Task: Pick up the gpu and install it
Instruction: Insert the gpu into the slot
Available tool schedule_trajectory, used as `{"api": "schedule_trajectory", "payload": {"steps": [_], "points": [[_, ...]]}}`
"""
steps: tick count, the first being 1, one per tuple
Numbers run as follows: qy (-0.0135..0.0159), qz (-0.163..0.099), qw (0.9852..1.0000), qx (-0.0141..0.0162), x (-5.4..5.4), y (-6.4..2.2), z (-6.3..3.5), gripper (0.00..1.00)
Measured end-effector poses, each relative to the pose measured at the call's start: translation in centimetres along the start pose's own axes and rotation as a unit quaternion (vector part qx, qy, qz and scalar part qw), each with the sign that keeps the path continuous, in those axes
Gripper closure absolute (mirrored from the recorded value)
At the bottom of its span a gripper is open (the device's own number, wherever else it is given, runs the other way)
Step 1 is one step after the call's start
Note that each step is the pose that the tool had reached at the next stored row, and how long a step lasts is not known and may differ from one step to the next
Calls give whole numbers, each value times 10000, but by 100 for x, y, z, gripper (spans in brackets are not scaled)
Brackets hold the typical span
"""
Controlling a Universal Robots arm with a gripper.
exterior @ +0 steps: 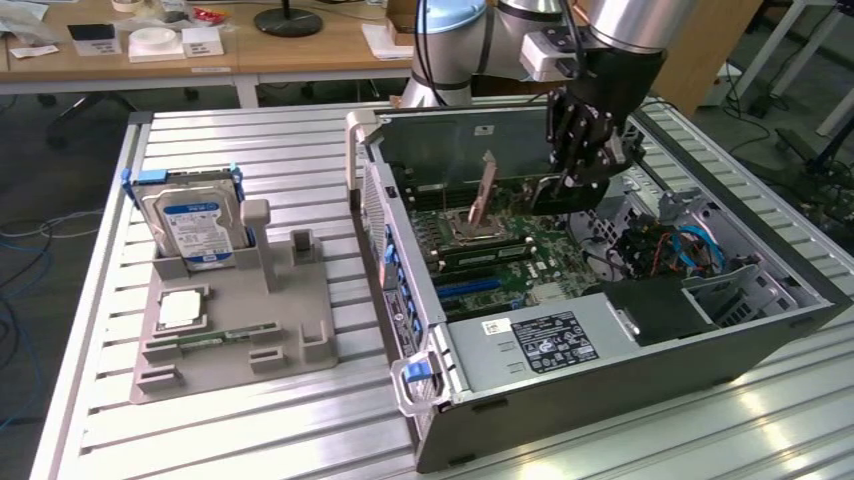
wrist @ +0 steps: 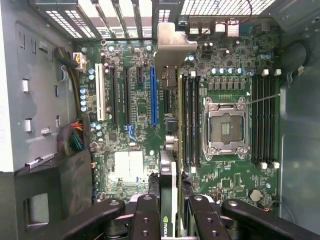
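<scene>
silver arm (exterior: 625, 22), blue joint cap (exterior: 451, 18), white box (exterior: 546, 56) — black jointed tool (exterior: 585, 175)

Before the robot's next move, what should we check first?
1. The tool is shut on the gpu: ok.
2. The gpu is over the open case: ok.
3. The blue slot is free: ok.
4. The gpu is lined up with the blue slot: cannot tell.
5. The gpu is seated in the motherboard: not ok, it hangs above.
6. The hard drive is out of the way: ok.
</scene>
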State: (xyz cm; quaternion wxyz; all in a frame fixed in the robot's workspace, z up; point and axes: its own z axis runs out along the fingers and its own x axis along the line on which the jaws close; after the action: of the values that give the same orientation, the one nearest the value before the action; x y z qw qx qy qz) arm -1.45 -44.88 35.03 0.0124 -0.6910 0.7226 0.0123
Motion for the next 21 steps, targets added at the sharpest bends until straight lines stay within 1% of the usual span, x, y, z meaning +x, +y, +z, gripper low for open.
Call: {"api": "schedule_trajectory", "payload": {"steps": [1,3,4,5,6,7,8,9,14,18,21], "points": [[-5,0,10000,0,0,1,7,73],[-5,-1,10000,-1,1,1,8,73],[-33,-1,10000,-3,1,1,11,73],[-104,-1,9999,-5,1,3,14,73],[-168,-1,9999,-8,1,4,15,73],[-209,0,9998,-10,1,5,14,73],[-215,0,9998,-10,1,5,14,73],[-214,0,9998,-10,1,5,15,73],[-185,-1,9998,-9,25,3,14,73],[-183,-1,9998,-9,58,2,14,73],[-183,0,9998,-8,63,4,48,73]]}}
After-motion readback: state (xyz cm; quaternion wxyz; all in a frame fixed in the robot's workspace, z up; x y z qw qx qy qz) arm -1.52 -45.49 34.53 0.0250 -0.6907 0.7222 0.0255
